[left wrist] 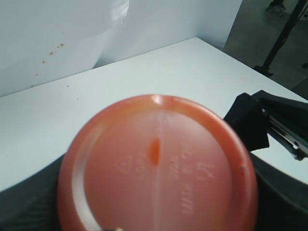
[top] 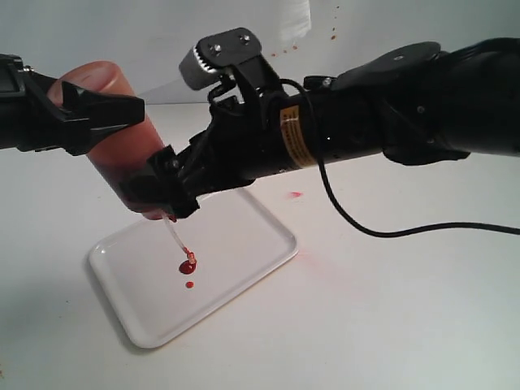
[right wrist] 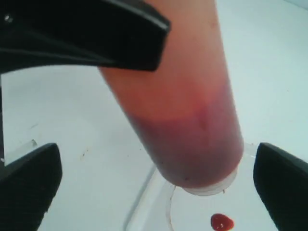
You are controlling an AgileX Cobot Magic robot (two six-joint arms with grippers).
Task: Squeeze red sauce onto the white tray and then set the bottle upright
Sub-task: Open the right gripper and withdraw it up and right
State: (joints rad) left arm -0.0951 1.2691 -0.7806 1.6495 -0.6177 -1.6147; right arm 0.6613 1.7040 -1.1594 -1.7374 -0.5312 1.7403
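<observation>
The bottle (top: 122, 138), translucent orange-red with darker sauce pooled at its low end, hangs tilted with its clear nozzle (top: 174, 234) pointing down over the white tray (top: 244, 236). My left gripper (top: 110, 110) is shut on the bottle's upper body; the left wrist view is filled by the bottle's round base (left wrist: 156, 173). My right gripper (top: 166, 191) stands open around the bottle's lower part (right wrist: 192, 134), and both fingertips show a gap to it. A glossy blob of red sauce (top: 188, 266) lies on the tray under the nozzle tip, with a tinier drop (top: 189, 284) beside it. The same blob (right wrist: 221, 222) shows in the right wrist view.
A faint pinkish-red smear (top: 296, 195) marks the white table beyond the tray's far corner. A black cable (top: 382, 231) droops from the right arm across the table. Red specks (top: 333, 32) dot the back wall. The right arm stretches across the middle of the scene.
</observation>
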